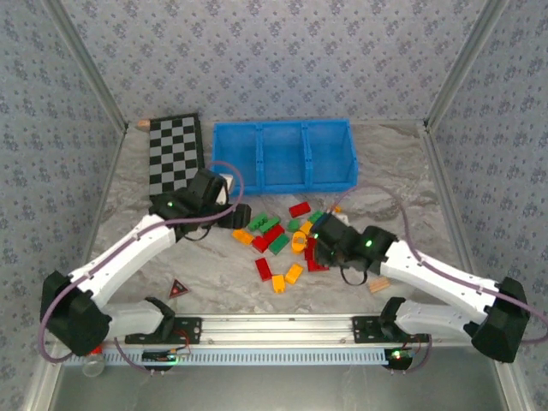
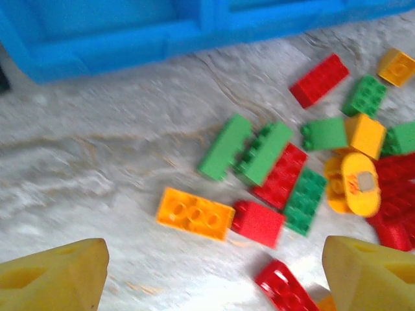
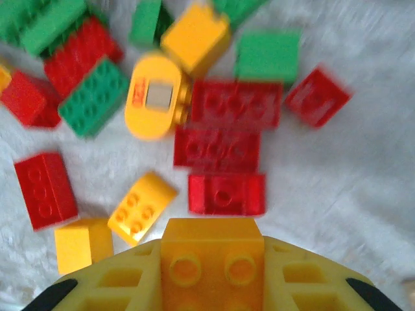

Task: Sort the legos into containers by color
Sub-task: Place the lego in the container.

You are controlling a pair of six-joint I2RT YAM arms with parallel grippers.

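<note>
The legos [image 1: 287, 235], red, green and orange-yellow, lie scattered on the marble table in front of the containers, a blue three-compartment tray [image 1: 282, 125]. My right gripper [image 3: 213, 254] is shut on an orange-yellow brick [image 3: 213, 236], held well above the bricks at the pile's right side. My left gripper [image 2: 214, 259] is open over the pile's left edge, nothing between its yellow fingers [image 2: 58, 275]. An orange brick [image 2: 194, 214] and a red brick [image 2: 258, 223] lie just ahead of it. The tray's front wall [image 2: 130, 45] crosses the top of the left wrist view.
A black-and-white checkerboard [image 1: 175, 154] lies left of the tray. A red-and-black triangle [image 1: 178, 288] sits near the left arm, and a tan wooden block [image 1: 378, 285] near the right arm. A rounded yellow piece [image 3: 155, 97] lies among the bricks. Metal frame posts bound the table.
</note>
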